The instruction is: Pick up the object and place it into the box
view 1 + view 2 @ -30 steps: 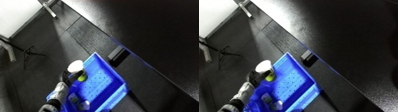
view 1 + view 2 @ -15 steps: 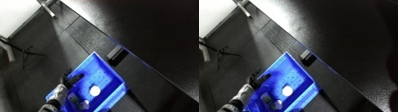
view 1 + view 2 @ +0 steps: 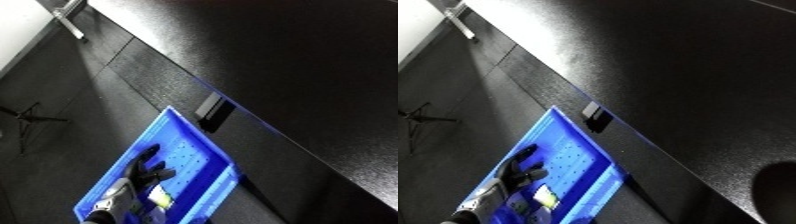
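In the blue bin point(image 3: 197, 135), an object point(image 3: 160, 197), orientation unclear.

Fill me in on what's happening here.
A humanoid robot is working over a blue bin beside a dark table. Its left hand is inside the bin, fingers relaxed and holding nothing. A small white and yellow object lies on the bin floor by the hand, so the drop looks done. The right hand is out of view.

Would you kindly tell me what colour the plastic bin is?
The plastic bin is bright blue, clearest in the left eye view.
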You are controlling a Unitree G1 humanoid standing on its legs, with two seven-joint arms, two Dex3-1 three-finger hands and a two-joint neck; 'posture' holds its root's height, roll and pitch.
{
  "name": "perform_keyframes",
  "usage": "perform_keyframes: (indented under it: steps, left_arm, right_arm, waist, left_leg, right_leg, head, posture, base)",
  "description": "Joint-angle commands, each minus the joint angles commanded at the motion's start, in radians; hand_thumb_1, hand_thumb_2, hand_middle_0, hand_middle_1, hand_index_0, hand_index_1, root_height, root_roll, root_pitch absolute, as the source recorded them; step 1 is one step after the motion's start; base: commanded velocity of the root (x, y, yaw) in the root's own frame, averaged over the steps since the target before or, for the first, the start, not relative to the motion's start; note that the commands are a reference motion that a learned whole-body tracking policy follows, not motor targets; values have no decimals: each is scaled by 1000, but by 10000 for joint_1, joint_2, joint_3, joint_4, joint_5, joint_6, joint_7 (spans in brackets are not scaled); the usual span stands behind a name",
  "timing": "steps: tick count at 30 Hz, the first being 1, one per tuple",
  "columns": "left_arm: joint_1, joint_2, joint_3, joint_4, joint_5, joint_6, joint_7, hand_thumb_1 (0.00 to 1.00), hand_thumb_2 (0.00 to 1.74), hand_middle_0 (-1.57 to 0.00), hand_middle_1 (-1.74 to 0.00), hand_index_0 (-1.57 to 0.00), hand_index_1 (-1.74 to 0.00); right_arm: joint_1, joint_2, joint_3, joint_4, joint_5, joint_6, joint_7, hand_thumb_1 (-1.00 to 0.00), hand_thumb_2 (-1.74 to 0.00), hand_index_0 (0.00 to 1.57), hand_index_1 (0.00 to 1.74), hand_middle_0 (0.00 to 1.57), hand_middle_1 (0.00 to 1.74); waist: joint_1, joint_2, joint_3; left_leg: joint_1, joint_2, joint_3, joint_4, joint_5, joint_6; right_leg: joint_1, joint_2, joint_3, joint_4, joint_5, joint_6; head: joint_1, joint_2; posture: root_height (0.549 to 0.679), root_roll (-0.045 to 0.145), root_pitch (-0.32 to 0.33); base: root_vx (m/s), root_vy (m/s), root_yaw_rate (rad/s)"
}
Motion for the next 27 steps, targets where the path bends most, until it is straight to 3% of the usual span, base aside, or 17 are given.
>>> perform_keyframes:
  steps: [6,10,16,21,27]
  left_arm:
    - [1,-301,-739,-666,876,349,-310,0,0,0,0,0,0]
    - [87,-493,-1131,-916,1327,439,-515,0,0,0,0,0,0]
    - [85,-830,-1737,-1397,1792,409,-454,0,0,0,0,0,0]
    - [61,-948,-2053,-1567,2052,454,-311,0,0,0,0,0,0]
    - [303,-1089,-2244,-1712,2092,470,-251,0,0,0,0,0,0]
  right_arm:
    - [-207,-18,-34,-168,76,56,-288,0,0,0,0,0,0]
    - [-295,-18,-87,-114,61,-31,-324,0,0,0,0,0,0]
    - [-615,-104,-237,-20,-29,-125,-451,0,0,0,0,0,0]
    - [-936,-232,-329,131,-65,-68,-387,0,0,0,0,0,0]
    - [-1137,-396,-387,171,-389,-79,-194,0,0,0,0,0,0]
  waist:
    - [-52,114,0]
    - [-116,245,0]
    - [-244,522,0]
    - [-384,612,0]
    - [-532,709,0]
  left_leg:
    - [39,54,128,-47,-11,-3]
    - [107,115,201,-178,32,-21]
    - [208,157,294,-376,109,-64]
    - [276,137,351,-267,-9,-47]
    - [382,121,496,-83,-208,57]
  right_leg:
    - [-133,-15,44,-73,215,110]
    - [-173,-47,100,-82,279,146]
    - [-231,-108,237,-199,459,190]
    - [-238,-109,365,-356,665,226]
    - [-231,-41,472,-318,691,177]
  head:
    - [1948,288]
    - [3606,432]
    - [6018,116]
    - [7729,-123]
    - [8914,-142]
  posture:
    - [621,15,36]
    - [623,14,38]
    - [626,17,41]
    - [625,20,39]
    - [624,21,33]
  base:
    - [-38,-14,-119]
    - [-26,-14,-111]
    - [-33,14,-69]
    - [-20,15,-105]
    - [-5,38,-177]
